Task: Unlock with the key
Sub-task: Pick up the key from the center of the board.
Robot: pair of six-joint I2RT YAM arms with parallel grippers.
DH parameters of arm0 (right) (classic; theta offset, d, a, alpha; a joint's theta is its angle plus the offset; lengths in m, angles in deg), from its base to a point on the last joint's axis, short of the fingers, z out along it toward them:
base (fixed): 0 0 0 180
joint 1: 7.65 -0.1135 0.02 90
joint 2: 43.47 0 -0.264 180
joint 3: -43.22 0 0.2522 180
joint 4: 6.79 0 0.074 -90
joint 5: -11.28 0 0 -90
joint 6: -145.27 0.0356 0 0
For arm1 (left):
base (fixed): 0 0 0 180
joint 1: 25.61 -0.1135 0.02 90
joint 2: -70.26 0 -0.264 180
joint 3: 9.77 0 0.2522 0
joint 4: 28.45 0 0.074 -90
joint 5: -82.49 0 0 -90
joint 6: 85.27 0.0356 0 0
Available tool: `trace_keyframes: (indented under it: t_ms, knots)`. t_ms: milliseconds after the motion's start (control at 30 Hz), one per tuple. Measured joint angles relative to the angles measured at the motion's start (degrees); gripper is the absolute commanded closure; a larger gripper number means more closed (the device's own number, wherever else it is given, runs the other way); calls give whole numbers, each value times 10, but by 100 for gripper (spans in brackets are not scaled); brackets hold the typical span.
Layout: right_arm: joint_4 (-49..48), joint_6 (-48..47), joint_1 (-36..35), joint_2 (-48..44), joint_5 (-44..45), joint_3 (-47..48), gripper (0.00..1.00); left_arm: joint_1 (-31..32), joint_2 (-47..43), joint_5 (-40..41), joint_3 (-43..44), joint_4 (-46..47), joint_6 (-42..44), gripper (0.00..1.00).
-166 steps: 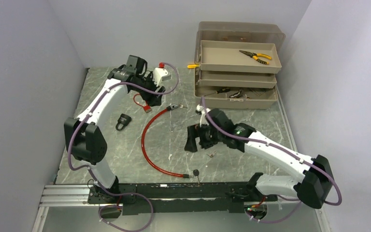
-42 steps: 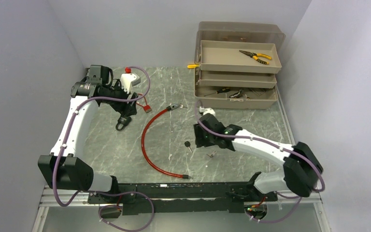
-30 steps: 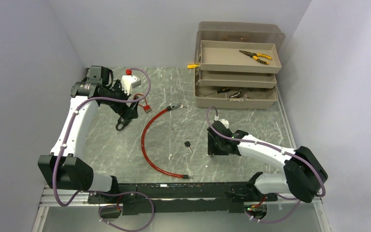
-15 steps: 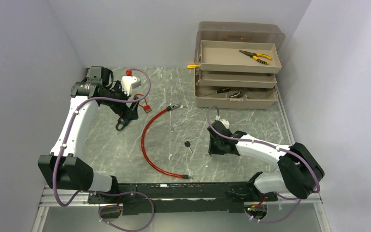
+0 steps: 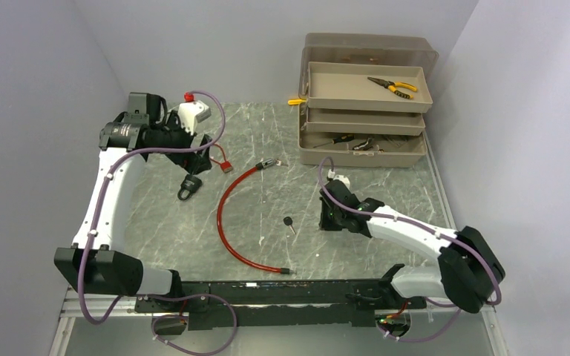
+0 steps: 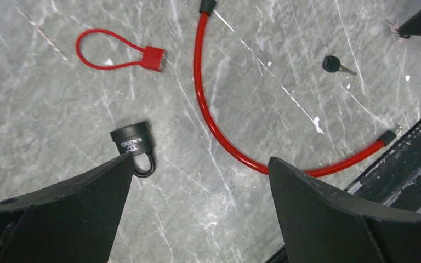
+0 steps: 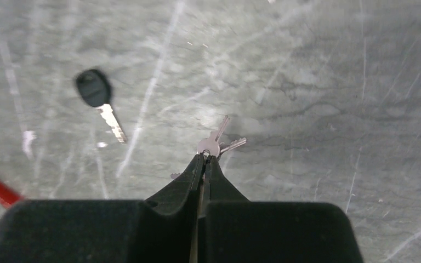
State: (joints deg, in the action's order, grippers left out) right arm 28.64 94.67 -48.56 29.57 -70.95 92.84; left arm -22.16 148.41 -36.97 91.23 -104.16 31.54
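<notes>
A black padlock (image 5: 188,186) lies on the marble table, shackle toward the near edge; in the left wrist view the padlock (image 6: 134,144) sits just past my left finger. My left gripper (image 5: 197,157) (image 6: 199,160) hangs open above it, holding nothing. My right gripper (image 5: 332,218) (image 7: 204,159) is shut, pinching a small bunch of silver keys (image 7: 215,143) by its ring at the fingertips. A black-headed key (image 5: 288,222) (image 7: 94,87) (image 6: 331,64) lies loose on the table to the left of the right gripper.
A long red cable lock (image 5: 223,215) (image 6: 211,109) curves across the table's middle. A small red loop lock (image 5: 221,162) (image 6: 152,57) lies near the padlock. A tan tiered toolbox (image 5: 364,141) with pliers (image 5: 392,87) stands back right. The black rail (image 5: 267,291) runs along the near edge.
My right gripper came down over the silver keys, closed on them and drew back slightly. My left gripper rose and moved left toward the padlock, staying open.
</notes>
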Motion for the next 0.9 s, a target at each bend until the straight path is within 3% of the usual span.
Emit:
trace_keyframes:
  t_ms: [233, 400, 533, 700, 800, 900]
  knots:
    - [8, -63, 0, -61, -9, 62, 100, -4, -17, -13, 39, 4, 12, 1]
    - [8, -104, -13, -82, -31, 101, 100, -5, -19, -94, 82, -30, 57, 1]
    - [20, -142, -66, -72, -36, 184, 100, 2, -44, -179, 50, -55, 129, 1]
    - [1, -176, -140, -63, -33, 290, 100, 63, -60, -238, 50, -110, 208, 1]
    - [-26, -187, -176, -64, -31, 310, 100, 77, -78, -287, 30, -104, 199, 1]
    - [-38, -194, -208, -64, -20, 315, 100, 77, -130, -326, -50, -29, 128, 1]
